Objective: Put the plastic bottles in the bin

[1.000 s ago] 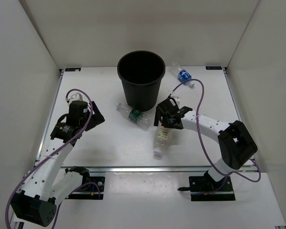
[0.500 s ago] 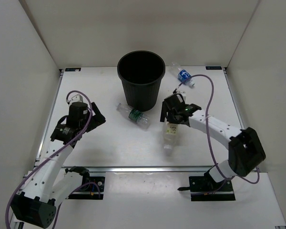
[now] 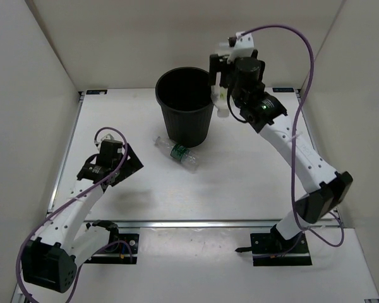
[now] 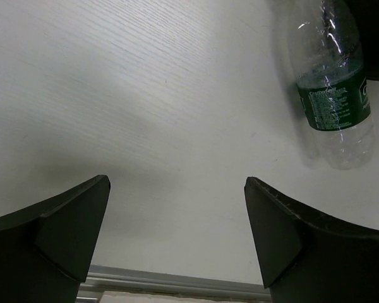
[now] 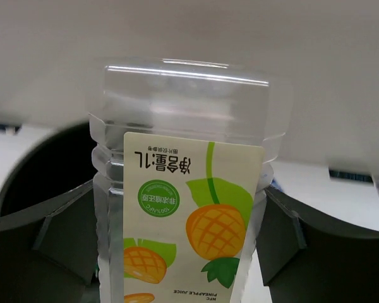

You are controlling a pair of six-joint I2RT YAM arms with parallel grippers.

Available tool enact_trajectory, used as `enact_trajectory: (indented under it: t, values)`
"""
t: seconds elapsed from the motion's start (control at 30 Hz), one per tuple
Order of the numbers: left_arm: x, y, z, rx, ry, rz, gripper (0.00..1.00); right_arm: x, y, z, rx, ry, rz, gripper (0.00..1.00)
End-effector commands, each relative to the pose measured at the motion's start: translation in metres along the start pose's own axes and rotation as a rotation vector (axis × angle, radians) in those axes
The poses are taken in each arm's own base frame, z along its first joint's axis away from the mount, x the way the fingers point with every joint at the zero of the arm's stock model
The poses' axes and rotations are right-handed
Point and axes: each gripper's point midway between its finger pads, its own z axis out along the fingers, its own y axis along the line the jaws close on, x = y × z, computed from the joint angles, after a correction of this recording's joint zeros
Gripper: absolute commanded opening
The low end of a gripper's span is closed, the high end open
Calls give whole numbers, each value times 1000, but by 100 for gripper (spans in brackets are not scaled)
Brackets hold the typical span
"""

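White flat bench (image 3: 252,183) carries everything. Black tall round plastic bin (image 3: 184,107) stands upright toward the far side, mouth open; no bottle can be seen inside from the top view. Right hand (image 5: 180,243) is raised beside the bin's right rim and is clamped across the clear plastic bottle with the yellow-orange pineapple label (image 5: 184,120), one finger on each side of the body. The label reads upside down in the wrist view. The held bottle sits high at the rim's right edge, and the wrist view shows the bin mouth off to its left, so I judge it not yet centred over the opening. Step in hand: the drop. To do it well, carry the hand further left until the bottle hangs fully inside the rim line, then part the fingers cleanly. Released here, it could clip the rolled rim and bounce onto the bench. Left hand (image 4: 176,186) rests low over the bench, fingers spread wide, grasping nothing. The clear plastic bottle with the green label (image 4: 333,95) lies on its side just ahead of it, near the bin's foot. That bottle looks the likely next pick.
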Motion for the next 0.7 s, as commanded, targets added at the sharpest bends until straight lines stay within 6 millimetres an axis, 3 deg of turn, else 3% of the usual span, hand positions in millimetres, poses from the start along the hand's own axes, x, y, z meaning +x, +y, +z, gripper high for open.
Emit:
enact_trajectory:
  t: [0.0, 0.07, 0.1, 0.17, 0.23, 0.27, 0.33, 0.37, 0.4, 0.5, 0.53, 0.6, 0.67]
  values:
    - [3, -7, -1, 29, 21, -28, 99, -54, 0, 37, 32, -183, -42, 40]
    - [6, -6, 0, 24, 36, -12, 99, -84, 14, 46, -26, -269, -5, 41]
    - [7, -5, 0, 17, 42, -12, 99, -77, 19, 61, -44, -263, 8, 41]
    - [9, -6, 0, 17, 50, -6, 99, -88, 33, 71, -97, -302, 44, 41]
    - [12, -7, -1, 22, 58, 3, 98, -80, 50, 88, -116, -310, 56, 42]
    - [15, -5, 1, 19, 72, 13, 99, -85, 57, 89, -131, -325, 56, 42]
    - [16, -5, 2, 20, 85, 15, 98, -69, 74, 105, -133, -296, 43, 44]
    - [19, -1, 4, 4, 93, 25, 99, -79, 74, 102, -131, -315, 46, 46]
    - [19, -1, 4, 5, 95, 30, 99, -77, 79, 104, -141, -310, 58, 48]
    - [19, 0, 3, 4, 97, 54, 98, -69, 74, 108, -148, -275, 89, 77]
    - [14, 0, 3, 0, 80, 33, 98, -67, 78, 106, -155, -263, 92, 84]
    - [10, -2, 2, -1, 69, 41, 98, -70, 67, 101, -134, -264, 93, 98]
    - [4, -6, 1, 9, 51, 34, 99, -79, 65, 89, -157, -275, 104, 99]
